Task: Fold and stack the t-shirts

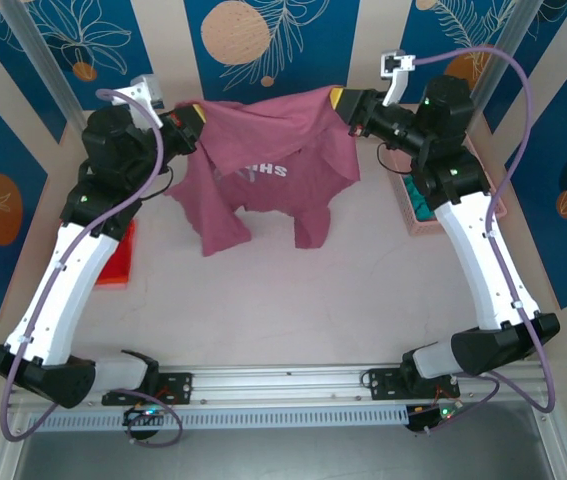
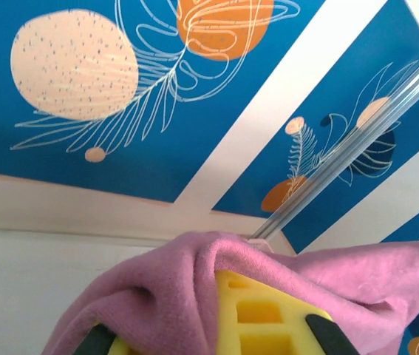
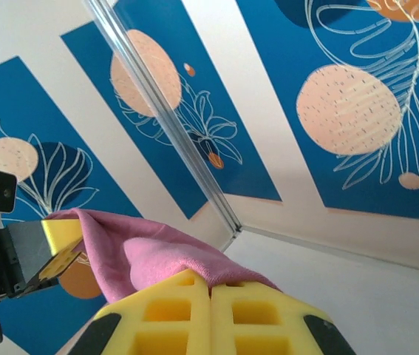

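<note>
The dusty mauve-pink t-shirt hangs in the air over the far part of the table, stretched between both grippers, its white lettering upside down. My left gripper is shut on its left top corner, and the cloth drapes over the yellow fingers. My right gripper is shut on the right top corner; its pads meet with cloth pinched at the tips. The bright red t-shirt lies folded at the left, partly under the left arm. Teal cloth shows inside the basket.
A pink plastic lattice basket stands at the right, mostly behind the right arm. Patterned blue walls and a metal post close the back of the table. The shirt's lower hem hangs just above the pale tabletop.
</note>
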Robot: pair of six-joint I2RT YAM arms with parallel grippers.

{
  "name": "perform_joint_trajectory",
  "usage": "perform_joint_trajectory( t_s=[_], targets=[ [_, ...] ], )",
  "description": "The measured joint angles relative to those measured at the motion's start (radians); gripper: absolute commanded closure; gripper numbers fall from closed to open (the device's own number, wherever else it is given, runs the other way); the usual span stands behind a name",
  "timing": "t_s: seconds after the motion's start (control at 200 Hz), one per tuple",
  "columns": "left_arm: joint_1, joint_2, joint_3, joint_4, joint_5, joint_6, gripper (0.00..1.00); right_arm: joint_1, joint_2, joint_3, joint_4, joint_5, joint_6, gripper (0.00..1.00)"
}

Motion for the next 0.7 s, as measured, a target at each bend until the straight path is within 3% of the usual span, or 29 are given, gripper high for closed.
perform_joint_trajectory(
  t_s=[0.235, 0.385, 0.515, 0.7],
  targets=[
    [0.0, -0.04, 0.018, -0.077, -0.049, 0.068, 1.0, -0.001, 0.029, 0.098, -0.039, -0.039, -0.007, 1.0],
    [0.006, -0.039, 0.039, -0.115, -0.121, 0.136, 1.0, -0.004, 0.167, 0.248, -0.061, -0.076, -0.01, 1.0],
    [0.04, -0.005, 0.096, -0.136, -0.152, 0.176, 1.0, -0.006, 0.373, 0.485, -0.12, -0.115, -0.004, 1.0],
    [0.079, 0.05, 0.199, -0.156, -0.164, 0.207, 1.0, -0.009, 0.718, 1.009, -0.255, -0.161, 0.035, 1.0]
  ],
)
